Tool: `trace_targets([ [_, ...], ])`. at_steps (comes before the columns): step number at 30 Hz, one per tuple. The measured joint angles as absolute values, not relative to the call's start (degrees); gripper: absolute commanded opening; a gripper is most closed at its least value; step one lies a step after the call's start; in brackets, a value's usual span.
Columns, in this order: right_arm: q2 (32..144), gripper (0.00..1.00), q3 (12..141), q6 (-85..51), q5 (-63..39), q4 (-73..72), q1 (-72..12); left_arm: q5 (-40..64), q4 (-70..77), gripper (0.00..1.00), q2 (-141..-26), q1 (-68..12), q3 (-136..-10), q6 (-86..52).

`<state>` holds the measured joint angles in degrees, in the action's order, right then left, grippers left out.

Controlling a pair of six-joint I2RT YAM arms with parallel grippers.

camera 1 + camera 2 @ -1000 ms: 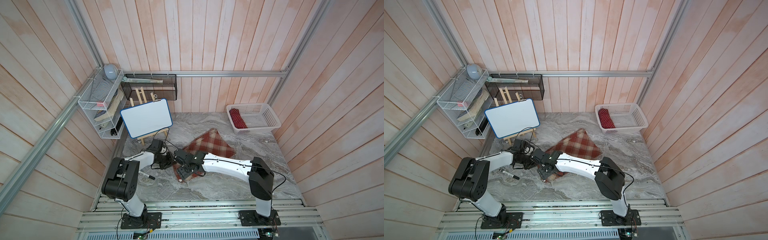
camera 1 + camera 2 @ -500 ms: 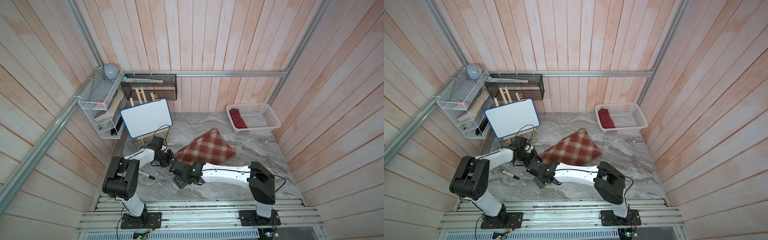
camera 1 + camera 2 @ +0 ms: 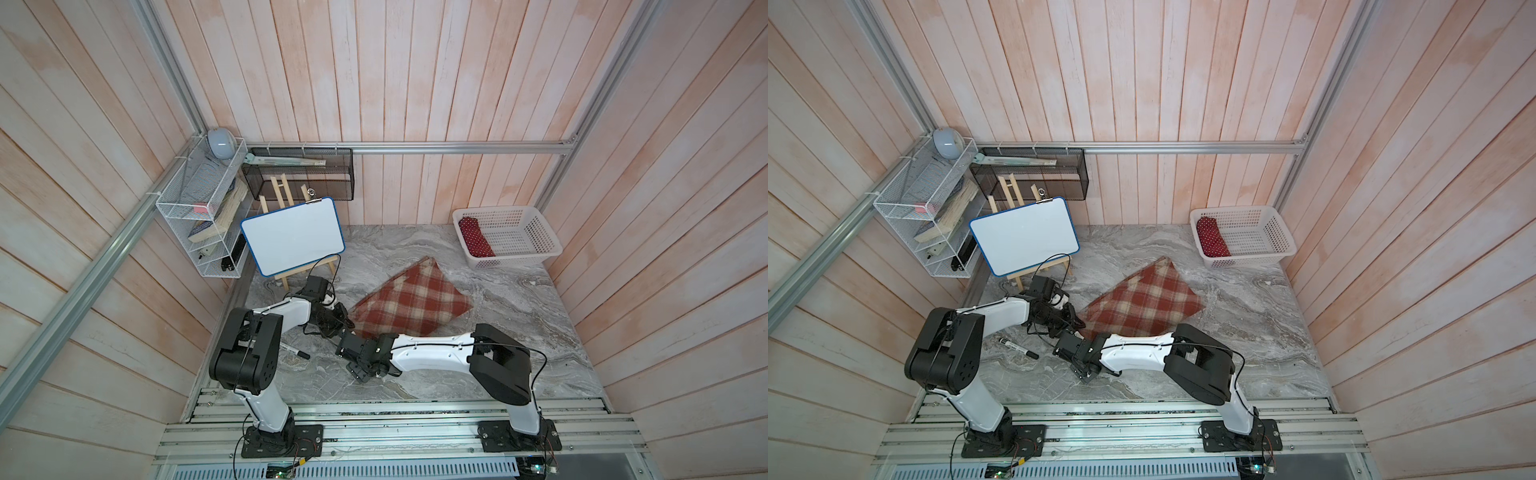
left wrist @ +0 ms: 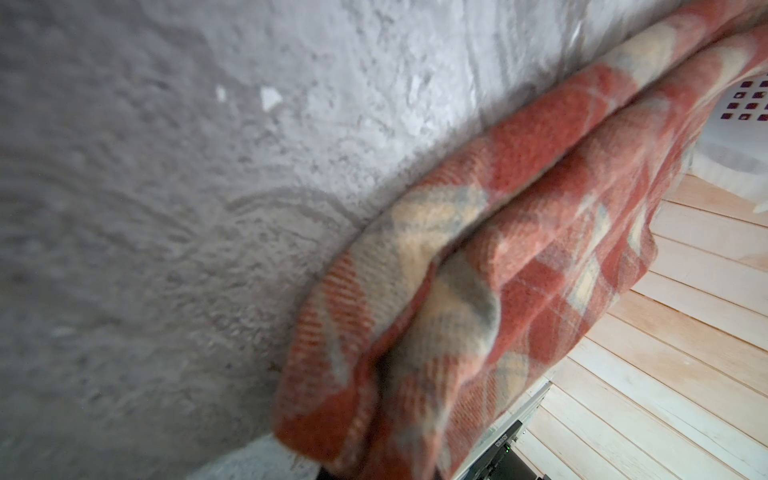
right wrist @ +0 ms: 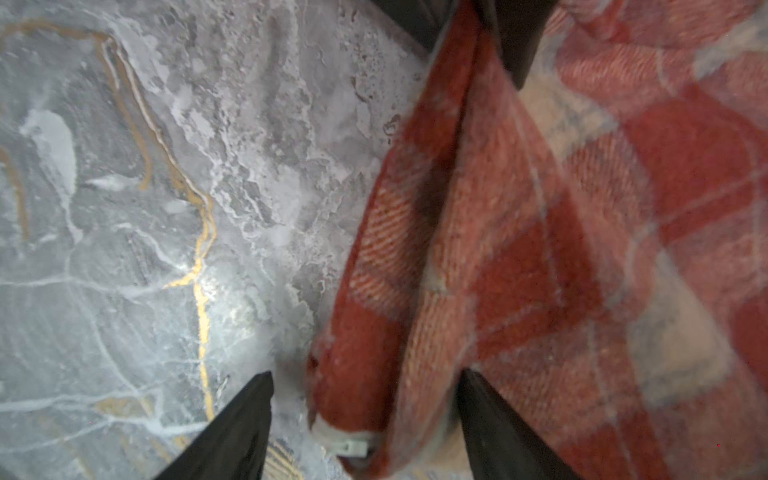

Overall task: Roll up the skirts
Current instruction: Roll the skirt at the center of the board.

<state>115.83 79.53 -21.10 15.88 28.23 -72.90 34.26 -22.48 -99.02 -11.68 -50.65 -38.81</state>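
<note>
The woolly plaid skirt (image 3: 409, 305) lies flat at the middle of the veined grey marble table (image 3: 498, 299), its 8 o'clock corner pinched by the left gripper (image 3: 344, 319), while the right gripper (image 5: 365, 374) has its black fingers spread astride that thick fold.

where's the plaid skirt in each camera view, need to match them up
In a top view: plaid skirt lies near the picture's middle, on the table.
In a top view: same place, again near the middle.
Left wrist: a folded band from the picture's lower middle to its upper right.
Right wrist: fills the picture's right half, a corner between the right gripper open jaws.
Shared landmark: grey marble table, under the skirt in every view.
</note>
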Motion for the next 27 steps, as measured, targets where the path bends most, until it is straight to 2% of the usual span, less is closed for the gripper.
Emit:
trace_targets([
  [3, 116.20, 0.71, 79.55, -20.93, 16.49, 28.18, -72.99, 34.26, -22.48, 0.02, -99.02, -11.68, -50.65, -38.70],
  [4, 116.46, 0.66, 79.55, -20.88, 16.69, 28.18, -72.99, 34.26, -22.50, 0.02, -99.02, -11.68, -50.65, -38.63],
  [6, 116.92, 0.46, 79.70, -21.04, 17.21, 28.21, -72.99, 34.26, -22.52, 0.02, -99.02, -11.68, -50.65, -38.57],
  [7, 117.05, 0.41, 79.83, -20.88, 17.85, 28.27, -72.99, 34.26, -22.52, 0.02, -99.02, -11.68, -50.65, -38.54],
  [9, 117.34, 0.37, 79.99, -20.93, 18.70, 28.49, -72.93, 34.26, -22.55, 0.02, -99.02, -11.68, -50.65, -38.52],
  [11, 117.34, 0.24, 80.03, -21.04, 19.49, 28.58, -72.95, 34.26, -22.61, 0.02, -99.02, -11.68, -50.68, -38.50],
  [13, 117.34, 0.17, 80.20, -20.97, 20.12, 28.77, -72.90, 34.26, -22.83, 0.02, -99.04, -11.66, -50.72, -38.33],
  [18, 116.38, 0.13, 79.61, -21.56, 19.09, 28.67, -72.16, 34.15, -25.74, 0.02, -99.33, -11.68, -52.56, -37.47],
  [27, 103.39, 0.07, 71.48, -22.98, 1.17, 23.40, -62.41, 34.00, -33.63, 0.02, -99.33, -12.86, -59.42, -37.30],
])
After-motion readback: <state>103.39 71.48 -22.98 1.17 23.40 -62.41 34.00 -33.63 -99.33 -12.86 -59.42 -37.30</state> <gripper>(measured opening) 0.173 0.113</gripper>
